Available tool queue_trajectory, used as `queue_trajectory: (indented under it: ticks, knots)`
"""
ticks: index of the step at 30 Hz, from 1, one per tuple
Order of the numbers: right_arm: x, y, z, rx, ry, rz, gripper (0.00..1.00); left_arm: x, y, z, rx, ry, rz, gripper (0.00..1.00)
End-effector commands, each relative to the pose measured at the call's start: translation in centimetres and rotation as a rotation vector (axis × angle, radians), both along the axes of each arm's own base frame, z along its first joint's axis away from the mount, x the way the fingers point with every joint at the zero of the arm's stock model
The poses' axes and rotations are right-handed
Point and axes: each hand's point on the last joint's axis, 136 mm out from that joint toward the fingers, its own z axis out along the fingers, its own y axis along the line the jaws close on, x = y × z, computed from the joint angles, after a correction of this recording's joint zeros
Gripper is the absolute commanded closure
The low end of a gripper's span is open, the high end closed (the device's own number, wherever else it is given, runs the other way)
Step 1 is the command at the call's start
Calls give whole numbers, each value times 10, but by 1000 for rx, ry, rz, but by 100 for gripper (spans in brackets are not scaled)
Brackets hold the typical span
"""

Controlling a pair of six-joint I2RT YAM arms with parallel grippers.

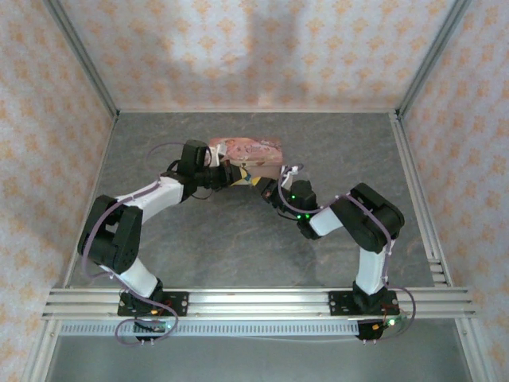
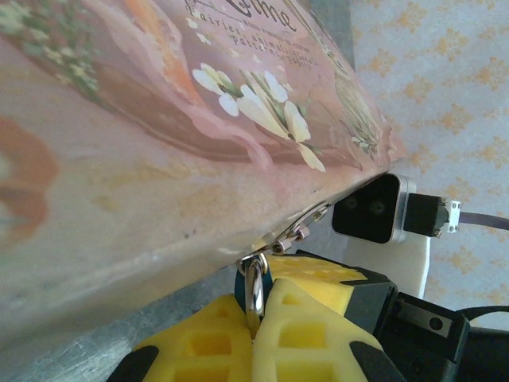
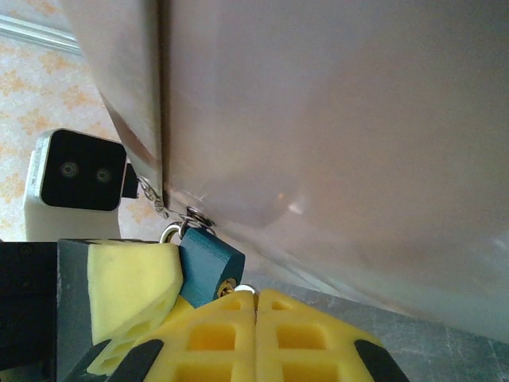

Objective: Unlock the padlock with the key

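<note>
Two grippers meet at the hasp (image 3: 193, 215) of the pink tin (image 2: 159, 159), where the padlock (image 3: 208, 267) hangs. The left gripper (image 2: 254, 314) has its jaws closed on the padlock. The right gripper (image 3: 255, 306) pinches the key (image 3: 243, 290), whose tip lies at the padlock's end away from the tin.

**Arm and Gripper Posture**

The left arm (image 1: 119, 239) rises from its base, folds at the elbow and reaches forward and inward over the table. The right arm (image 1: 370, 231) mirrors it, with the elbow raised and the forearm angled inward to the left. The wrists converge, so the left gripper (image 1: 241, 179) and the right gripper (image 1: 261, 185) meet almost tip to tip. The left pads (image 2: 310, 342) are pressed together, pinching the padlock (image 3: 208, 267). The right pads (image 3: 310, 342) are likewise closed, with the key (image 3: 243, 290) nipped at their tips.
</note>
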Motion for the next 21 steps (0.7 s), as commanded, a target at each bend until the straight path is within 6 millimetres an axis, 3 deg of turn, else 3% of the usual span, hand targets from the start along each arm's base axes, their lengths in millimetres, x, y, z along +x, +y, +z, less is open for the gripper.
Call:
queue_trajectory:
  ticks: [1, 6, 14, 21]
  knots:
    - [3, 16, 63, 126, -171, 31, 100, -55, -44, -1, -65, 78, -218, 100]
    - [-5, 9, 39, 87, -120, 32, 100, -47, -37, -14, -7, 93, -179, 100]
    - [-19, -21, 1, 22, -39, -9, 88, -22, -21, -12, 18, 65, -75, 100]
    - [-37, -42, -28, -76, 33, -11, 70, -15, -16, -17, 41, 67, -40, 100]
